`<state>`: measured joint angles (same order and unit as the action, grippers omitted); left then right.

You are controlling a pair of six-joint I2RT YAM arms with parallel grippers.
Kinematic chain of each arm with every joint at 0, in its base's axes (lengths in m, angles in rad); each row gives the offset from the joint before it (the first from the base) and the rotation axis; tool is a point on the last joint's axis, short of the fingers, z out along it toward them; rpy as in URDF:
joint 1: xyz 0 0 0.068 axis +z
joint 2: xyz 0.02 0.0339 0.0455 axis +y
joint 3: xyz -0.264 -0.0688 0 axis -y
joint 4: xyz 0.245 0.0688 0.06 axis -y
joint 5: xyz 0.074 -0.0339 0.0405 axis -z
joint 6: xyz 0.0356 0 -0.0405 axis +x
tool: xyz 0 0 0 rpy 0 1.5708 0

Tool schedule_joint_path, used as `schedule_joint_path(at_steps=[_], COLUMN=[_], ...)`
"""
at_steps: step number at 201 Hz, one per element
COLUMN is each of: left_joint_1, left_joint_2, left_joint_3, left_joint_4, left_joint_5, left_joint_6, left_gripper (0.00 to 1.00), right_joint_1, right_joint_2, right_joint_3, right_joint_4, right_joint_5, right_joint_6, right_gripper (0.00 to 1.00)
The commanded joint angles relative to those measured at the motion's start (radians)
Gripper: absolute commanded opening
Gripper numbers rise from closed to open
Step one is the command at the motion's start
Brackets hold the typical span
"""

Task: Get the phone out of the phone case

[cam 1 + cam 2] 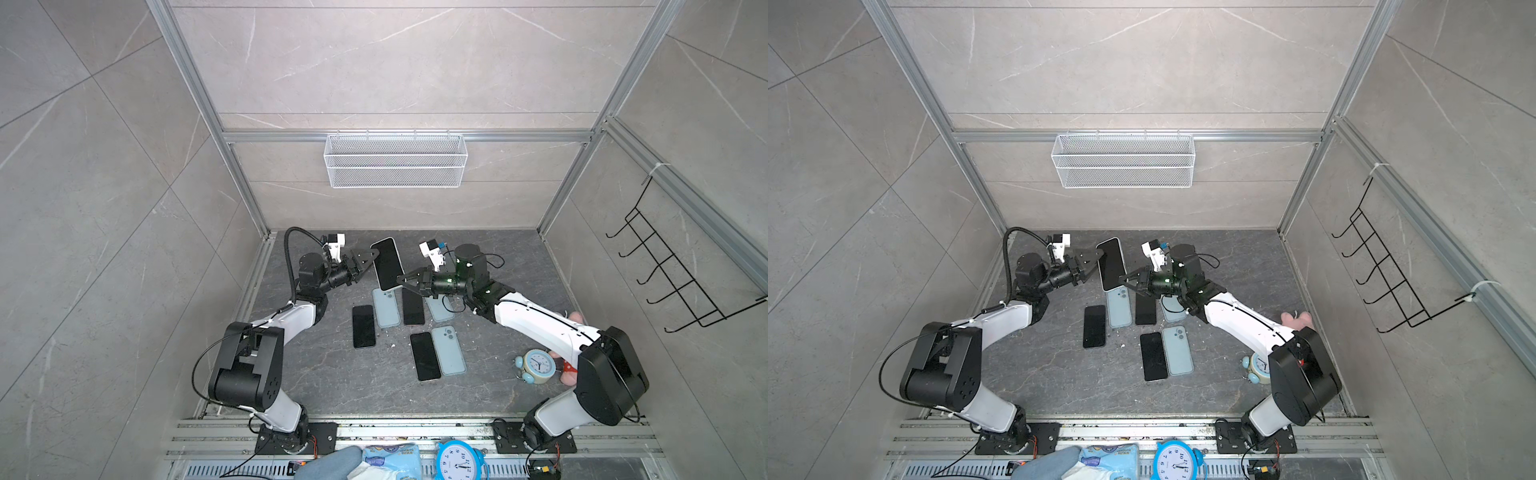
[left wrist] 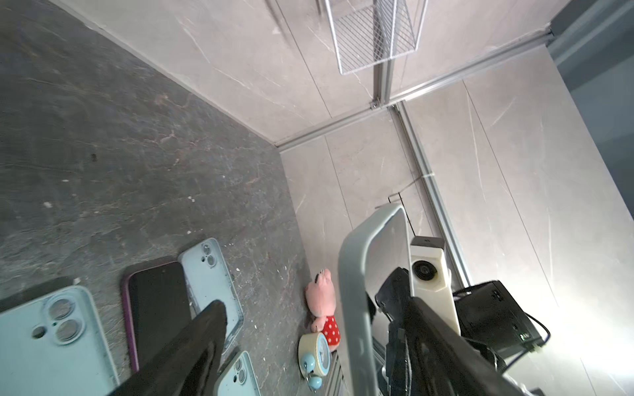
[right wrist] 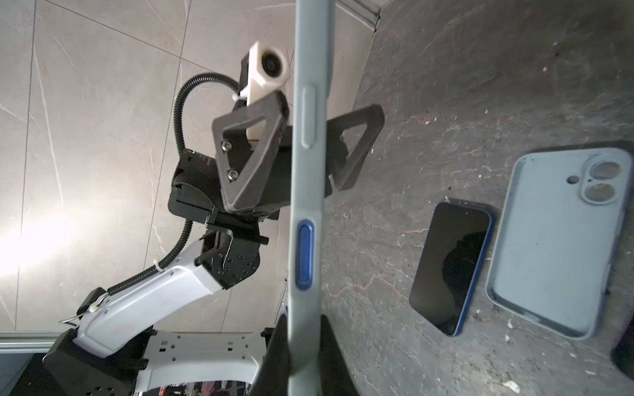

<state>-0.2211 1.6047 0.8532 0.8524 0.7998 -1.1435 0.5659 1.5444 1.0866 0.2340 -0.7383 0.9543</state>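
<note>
top views: phone, cased, was held above the table by the right gripper.
left wrist: left gripper was spread wide, phone case straddled by its fingers.
right wrist: right gripper was clamped on the phone case edge.

Right arm hides most of the plush (half the clock).

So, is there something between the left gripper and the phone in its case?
Nothing visible stands between them. The left gripper has its open jaws on either side of the cased phone at one long edge. The right gripper is shut on the opposite edge.
</note>
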Motion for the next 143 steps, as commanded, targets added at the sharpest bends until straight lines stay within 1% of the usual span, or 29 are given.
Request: schedule_joint_path(at_steps=[1,13,27,35,62,82,91,96,100,104,113,117,128,130,143], left_joint_1=[-0.014,-0.020,-0.023,-0.023,-0.023,-0.022,-0.022,-0.023,-0.023,-0.024,-0.026,-0.029,-0.047,-0.053,-0.103], left_joint_2=[0.030,0.050,0.063,0.064,0.067,0.064,0.056,0.051,0.044,0.035,0.007,-0.011,-0.071,-0.082,-0.154], left_joint_3=[0.056,0.062,0.067,0.062,0.052,0.053,0.055,0.054,0.055,0.054,0.054,0.053,0.057,0.059,0.087], left_joint_4=[0.199,0.250,0.256,0.246,0.238,0.241,0.240,0.235,0.228,0.225,0.214,0.199,0.123,0.102,-0.021], left_joint_5=[0.069,0.083,0.097,0.098,0.099,0.100,0.094,0.085,0.071,0.054,0.000,-0.035,-0.151,-0.172,-0.331], left_joint_6=[-0.091,-0.120,-0.128,-0.120,-0.114,-0.122,-0.124,-0.125,-0.126,-0.127,-0.126,-0.121,-0.086,-0.075,-0.003], left_gripper=[0.74,0.67,0.50,0.42,0.26,0.11,0.01,0.00,0.00,0.00,0.00,0.00,0.00,0.00,0.00], right_joint_1=[-0.002,-0.003,-0.007,-0.010,-0.025,-0.037,-0.043,-0.043,-0.043,-0.043,-0.043,-0.043,-0.042,-0.040,-0.036], right_joint_2=[-0.034,-0.031,-0.030,-0.029,-0.026,-0.030,-0.040,-0.046,-0.054,-0.062,-0.086,-0.100,-0.150,-0.167,-0.227], right_joint_3=[-0.008,-0.009,-0.014,-0.016,-0.023,-0.031,-0.040,-0.043,-0.047,-0.052,-0.078,-0.096,-0.167,-0.189,-0.280], right_joint_4=[0.115,0.120,0.125,0.129,0.143,0.143,0.144,0.143,0.143,0.143,0.156,0.168,0.214,0.232,0.328], right_joint_5=[-0.038,-0.044,-0.042,-0.042,-0.053,-0.059,-0.055,-0.051,-0.045,-0.038,-0.007,0.016,0.106,0.133,0.218], right_joint_6=[0.028,0.030,0.033,0.036,0.046,0.045,0.043,0.040,0.038,0.036,0.041,0.050,0.078,0.088,0.122], right_gripper=[0.00,0.00,0.00,0.00,0.00,0.00,0.00,0.00,0.06,0.15,0.39,0.47,0.61,0.65,0.73])
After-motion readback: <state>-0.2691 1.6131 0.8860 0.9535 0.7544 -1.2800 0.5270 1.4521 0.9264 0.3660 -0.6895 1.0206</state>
